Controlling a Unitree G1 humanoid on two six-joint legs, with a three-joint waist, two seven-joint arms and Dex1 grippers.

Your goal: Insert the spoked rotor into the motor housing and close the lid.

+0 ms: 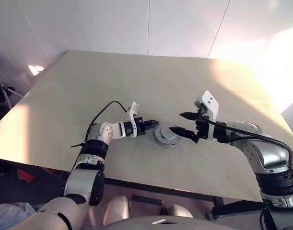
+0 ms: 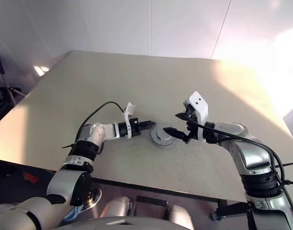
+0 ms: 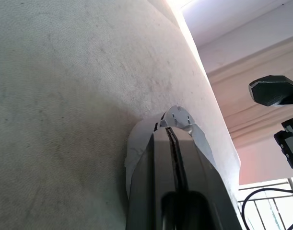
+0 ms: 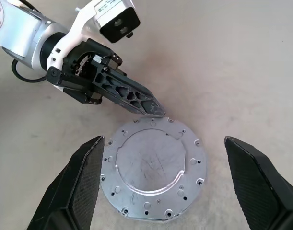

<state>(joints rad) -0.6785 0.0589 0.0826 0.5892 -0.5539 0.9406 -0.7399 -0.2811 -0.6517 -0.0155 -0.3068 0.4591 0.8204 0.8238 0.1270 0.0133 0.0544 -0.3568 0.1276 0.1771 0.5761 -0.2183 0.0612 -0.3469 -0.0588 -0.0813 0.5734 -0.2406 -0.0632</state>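
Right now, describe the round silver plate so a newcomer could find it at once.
On the beige table, look near the front edge, between the two grippers. The pale grey-white metal lid lies flat there, with the shut left gripper at its rim and the open right gripper above its other side. It is a disc with a raised centre and small holes ringing its edge.

Beige table (image 1: 136, 81) against white panelled wall (image 1: 136, 24), strong sunlight at right.

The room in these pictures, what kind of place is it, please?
Probably an indoor lab or test room, not a home. A bare beige table stands before plain white wall panels, and a stand with equipment sits at the side. On the table lies only the lid.
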